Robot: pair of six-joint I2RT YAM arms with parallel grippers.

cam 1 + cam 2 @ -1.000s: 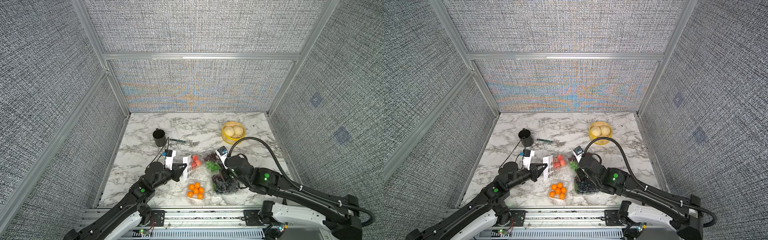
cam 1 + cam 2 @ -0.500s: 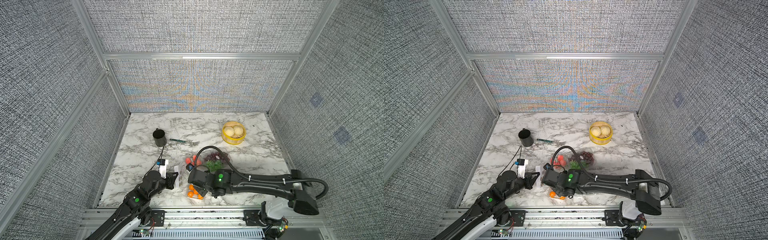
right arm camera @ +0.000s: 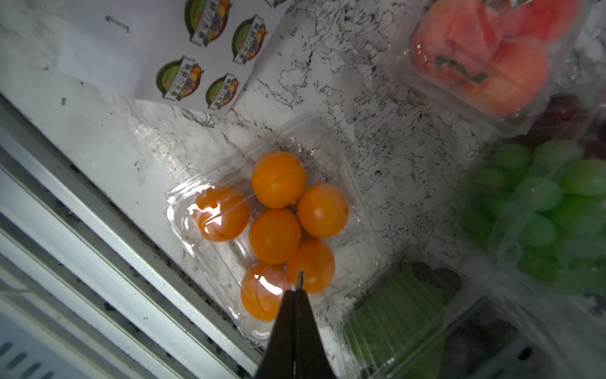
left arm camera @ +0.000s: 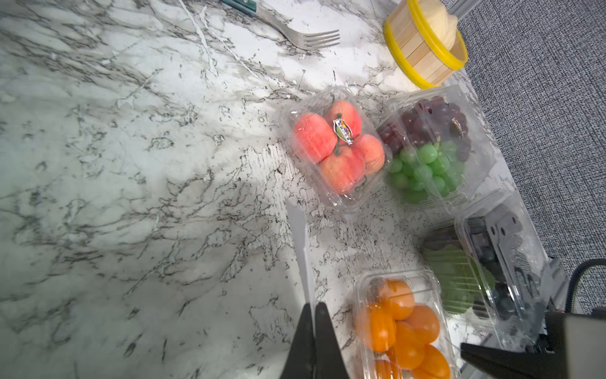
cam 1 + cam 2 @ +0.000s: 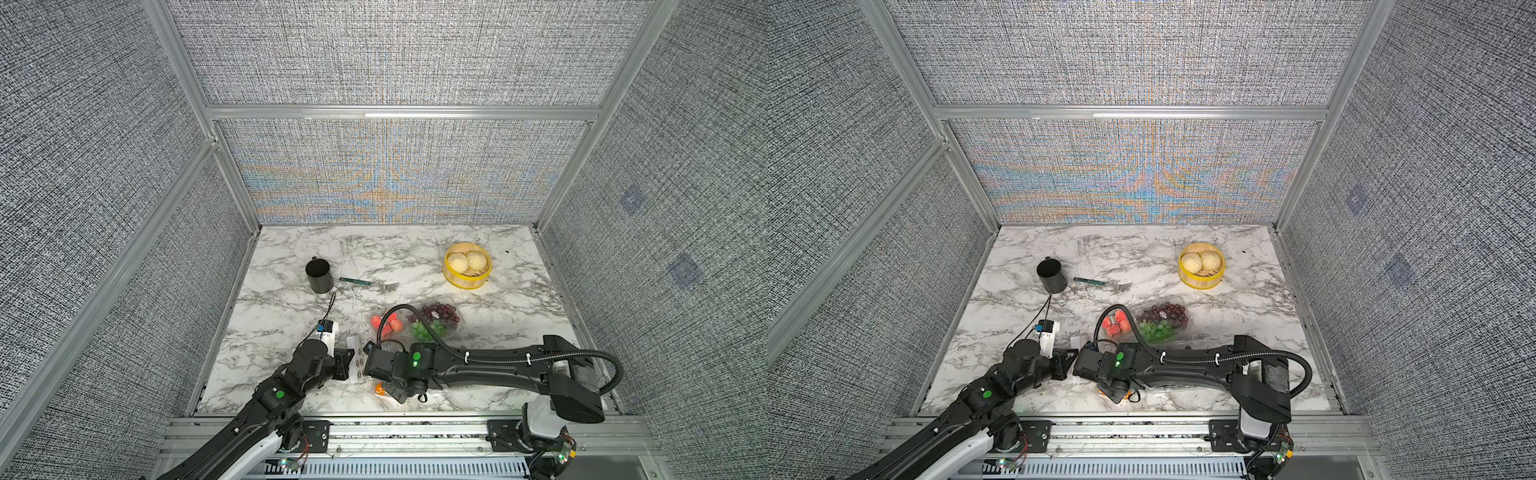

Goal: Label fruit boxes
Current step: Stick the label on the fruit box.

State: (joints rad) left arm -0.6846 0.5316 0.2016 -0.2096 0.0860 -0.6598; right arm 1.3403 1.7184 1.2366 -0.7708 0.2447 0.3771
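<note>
Four clear clamshell boxes cluster on the marble table (image 5: 291,328), toward its front. The box of orange balls (image 3: 272,226) holds six and sits nearest the front edge. Just beside it, the box of dark grapes (image 4: 492,279) also shows a green ridged piece. Behind them, side by side and touching, the box of red-pink fruit (image 4: 337,147) holds four, and the box of mixed grapes (image 4: 433,147) holds purple and green bunches. Each of these two carries a small sticker on its lid. The right gripper (image 3: 296,292) hangs over the orange balls, jaws clenched on a thin sliver (image 3: 299,279) too small to identify. The left gripper (image 4: 311,310) is clamped on the edge of the sticker sheet (image 3: 203,49). Farther back, a yellow steamer (image 5: 465,283) holds two pale buns.
</note>
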